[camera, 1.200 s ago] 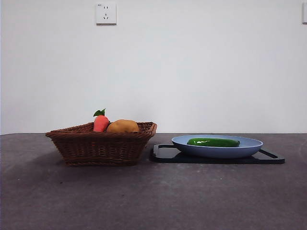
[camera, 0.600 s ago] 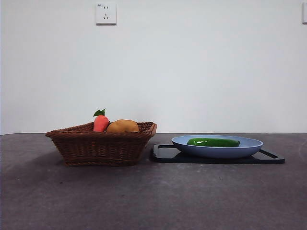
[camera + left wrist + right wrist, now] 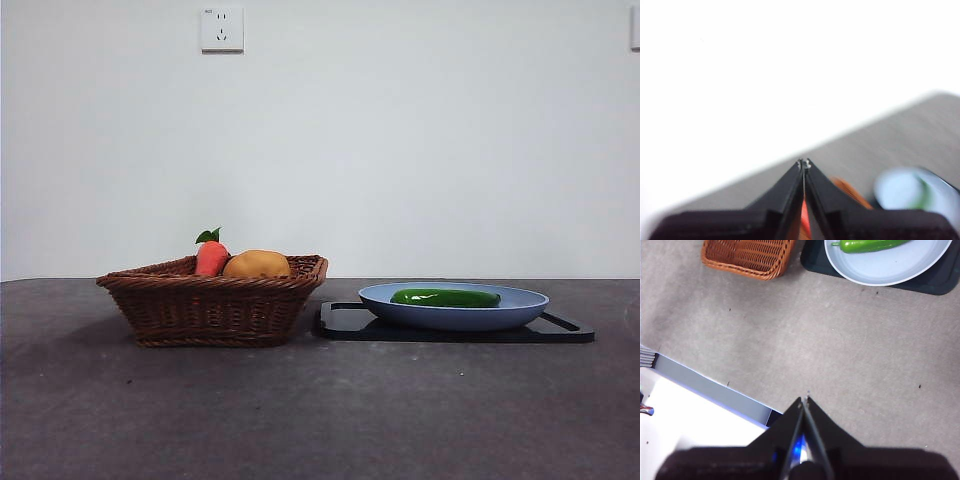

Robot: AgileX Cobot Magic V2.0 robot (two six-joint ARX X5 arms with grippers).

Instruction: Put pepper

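From the basket point(image 3: 212, 300) at 9 o'clock across to the plate point(image 3: 520, 312) at 3 o'clock, the pepper point(image 3: 446, 297) is lying lengthwise left to right in that plate, while both the left claw point(image 3: 804, 163) and the right claw point(image 3: 804, 399) are closed and empty, the right one looking nearer.

Open air above the pepper point(image 3: 445, 297) on the blue plate point(image 3: 520, 312); wicker basket point(image 3: 212, 300) seemingly just beside.

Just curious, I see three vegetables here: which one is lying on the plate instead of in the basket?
The long green pepper: it lies alone on the blue plate, while the other two sit in the wicker basket.
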